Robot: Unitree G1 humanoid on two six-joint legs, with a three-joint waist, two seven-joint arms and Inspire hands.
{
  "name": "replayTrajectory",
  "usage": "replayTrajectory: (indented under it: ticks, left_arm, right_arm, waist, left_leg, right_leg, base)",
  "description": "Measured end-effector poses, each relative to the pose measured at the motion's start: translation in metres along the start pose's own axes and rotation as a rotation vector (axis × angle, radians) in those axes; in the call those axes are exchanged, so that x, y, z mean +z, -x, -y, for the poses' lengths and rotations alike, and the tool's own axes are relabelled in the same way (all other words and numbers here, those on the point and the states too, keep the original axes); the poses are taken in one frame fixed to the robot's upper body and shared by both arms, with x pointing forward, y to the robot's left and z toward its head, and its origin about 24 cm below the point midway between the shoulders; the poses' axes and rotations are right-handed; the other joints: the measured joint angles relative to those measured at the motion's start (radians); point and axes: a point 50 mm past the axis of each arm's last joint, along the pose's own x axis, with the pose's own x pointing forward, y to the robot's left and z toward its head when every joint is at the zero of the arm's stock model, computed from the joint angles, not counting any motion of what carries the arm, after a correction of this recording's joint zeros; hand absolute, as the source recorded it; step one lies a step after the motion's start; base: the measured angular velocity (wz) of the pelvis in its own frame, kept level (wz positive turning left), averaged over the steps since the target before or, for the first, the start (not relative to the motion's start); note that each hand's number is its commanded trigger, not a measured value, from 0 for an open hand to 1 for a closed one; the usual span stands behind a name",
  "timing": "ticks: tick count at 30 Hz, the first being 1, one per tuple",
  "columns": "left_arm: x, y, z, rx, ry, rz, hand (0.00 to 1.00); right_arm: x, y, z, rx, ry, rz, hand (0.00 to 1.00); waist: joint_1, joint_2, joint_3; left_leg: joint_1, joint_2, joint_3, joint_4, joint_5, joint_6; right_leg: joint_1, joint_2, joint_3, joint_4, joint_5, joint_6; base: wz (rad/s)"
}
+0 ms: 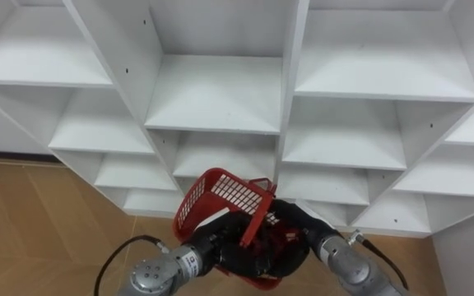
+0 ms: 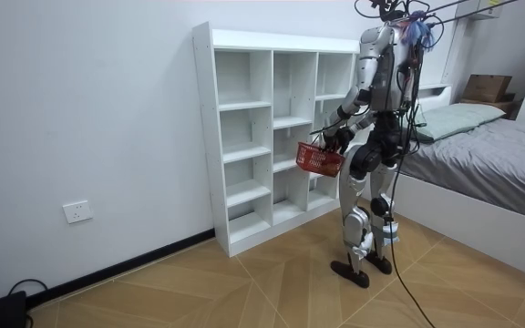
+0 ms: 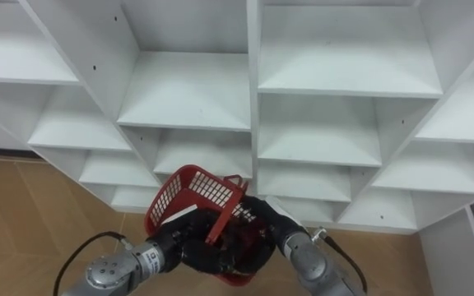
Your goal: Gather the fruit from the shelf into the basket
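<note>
I have the red basket (image 1: 218, 193) low before the closet (image 1: 220, 90). My left hand (image 1: 223, 236) has its fingers curled round the handle; my right hand (image 1: 293, 220) is beside it, grip I cannot tell. I judge the basket light, stiff plastic, best held by the handle.

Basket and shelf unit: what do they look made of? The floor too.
Basket: red moulded plastic by the look, its wall a grid of slots. Shelf unit: probably white laminated board, with smooth matt faces and small drilled holes in the uprights. Floor: wood or wood-look planks with visible grain; I cannot tell which.
</note>
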Motion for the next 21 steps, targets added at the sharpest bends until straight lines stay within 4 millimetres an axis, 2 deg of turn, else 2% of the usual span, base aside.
replayTrajectory:
  ticks: [7,21]
  left_arm:
    - [-0.0003,0.0004,-0.0005,0.0,-0.001,-0.001,1.0]
    - [-0.002,0.0009,-0.0001,0.002,0.003,-0.007,1.0]
  right_arm:
    - [0.0008,-0.0003,-0.0009,0.002,-0.003,0.002,0.0]
    - [0.0003,-0.0003,-0.001,0.005,-0.02,-0.002,0.0]
  waist:
    - [-0.017,0.002,-0.0013]
    - [-0.019,0.006,-0.0047]
  left_leg:
    - [0.0,0.0,0.0,0.001,0.0,0.0]
    - [0.007,0.001,0.006,0.0,0.0,0.0]
  right_leg:
    - [0.0,0.0,0.001,0.0,0.0,0.0]
    - [0.002,0.002,0.013,0.003,0.0,0.0]
  base:
    - [0.0]
    - [-0.01]
